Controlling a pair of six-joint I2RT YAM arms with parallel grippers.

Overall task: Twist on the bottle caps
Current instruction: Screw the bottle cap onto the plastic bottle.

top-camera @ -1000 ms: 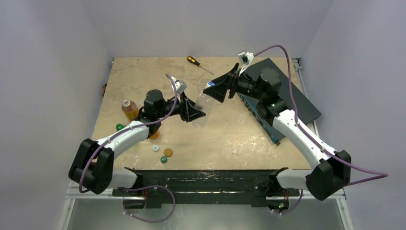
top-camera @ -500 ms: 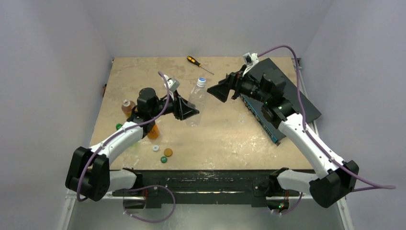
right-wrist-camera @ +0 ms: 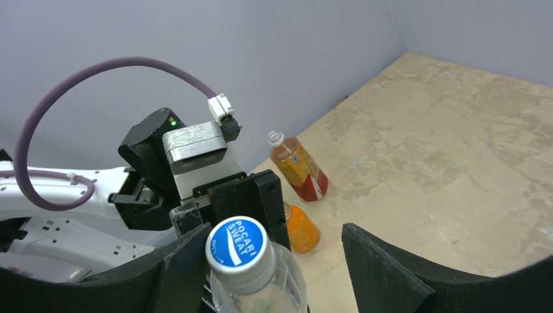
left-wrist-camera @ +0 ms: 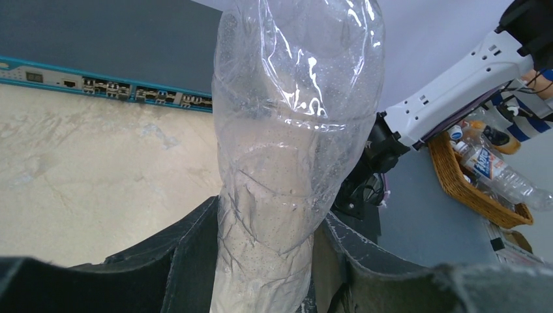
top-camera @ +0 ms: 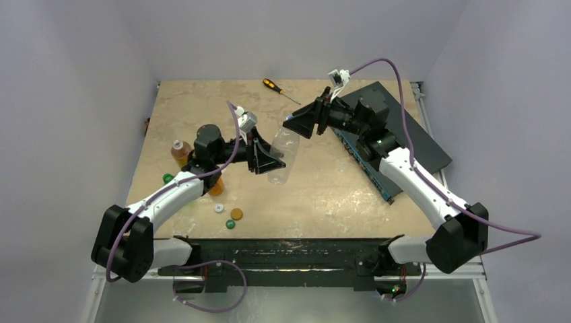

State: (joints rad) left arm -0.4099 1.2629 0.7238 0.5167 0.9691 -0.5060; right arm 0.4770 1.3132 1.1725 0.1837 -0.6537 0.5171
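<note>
My left gripper [left-wrist-camera: 267, 261] is shut on the lower body of a crumpled clear bottle [left-wrist-camera: 297, 130], holding it off the table with its neck tilted toward the right arm [top-camera: 281, 151]. A white cap with a blue printed top [right-wrist-camera: 237, 244] sits on the neck. My right gripper [right-wrist-camera: 270, 251] is open around that cap: the left finger lies against its side and the right finger [right-wrist-camera: 385, 274] stands well apart. From above, the right gripper [top-camera: 299, 124] covers the bottle's top. Loose caps lie near the left arm: green [top-camera: 168, 178], white [top-camera: 219, 208], orange [top-camera: 236, 214], dark green [top-camera: 230, 224].
An amber bottle with a red label [top-camera: 180, 151] and an orange bottle [right-wrist-camera: 301, 228] stand uncapped at the left. A screwdriver [top-camera: 279, 89] lies at the back. A network switch [top-camera: 363, 158] with a black top fills the right side.
The right gripper, which had drawn back to the right of the bottle, has come back over the cap with its jaws narrower. The left gripper has tilted the bottle toward it.
</note>
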